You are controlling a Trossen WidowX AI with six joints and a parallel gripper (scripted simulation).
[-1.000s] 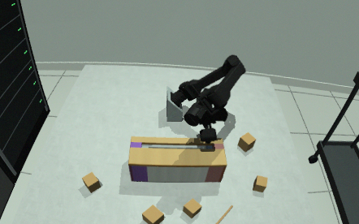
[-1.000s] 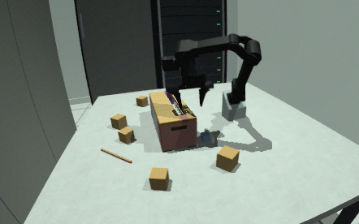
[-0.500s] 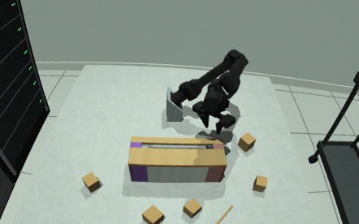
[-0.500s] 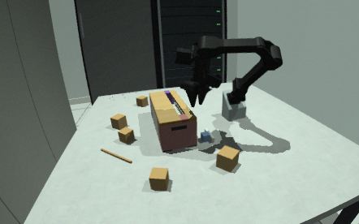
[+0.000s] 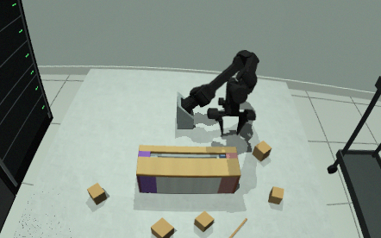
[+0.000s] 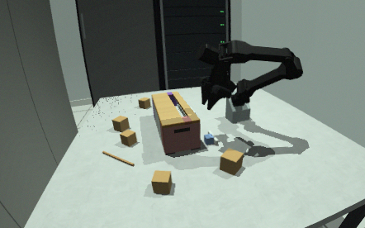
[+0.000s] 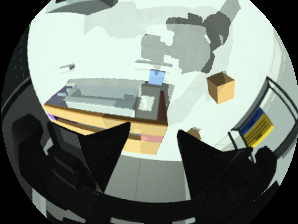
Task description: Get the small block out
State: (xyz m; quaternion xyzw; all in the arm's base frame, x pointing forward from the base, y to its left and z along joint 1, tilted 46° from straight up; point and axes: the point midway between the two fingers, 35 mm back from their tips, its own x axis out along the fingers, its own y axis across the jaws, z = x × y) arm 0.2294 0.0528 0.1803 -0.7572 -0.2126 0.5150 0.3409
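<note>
The small blue block [image 6: 209, 139] [image 7: 156, 77] sits on the table just outside the box, on the arm's side near the box's reddish end. The box [image 5: 182, 165] [image 6: 181, 138] [image 7: 150, 146] stands upright, with a narrow slot along its top, a purple end and a reddish end. Only grey shows through the slot in the top view. My gripper [image 5: 231, 133] [image 6: 206, 105] [image 7: 154, 129] is open and empty, pointing down, raised above the table on the arm's side of the box.
A wooden cube [image 5: 262, 151] [image 6: 231, 161] [image 7: 221, 88] stands off the reddish end, and another [image 5: 276, 195] [image 6: 162, 182] lies farther out. Several more cubes and a thin stick [image 5: 236, 230] [image 6: 118, 159] lie on the box's far side from the arm. A pale low bar [image 7: 152, 65] lies beside the block.
</note>
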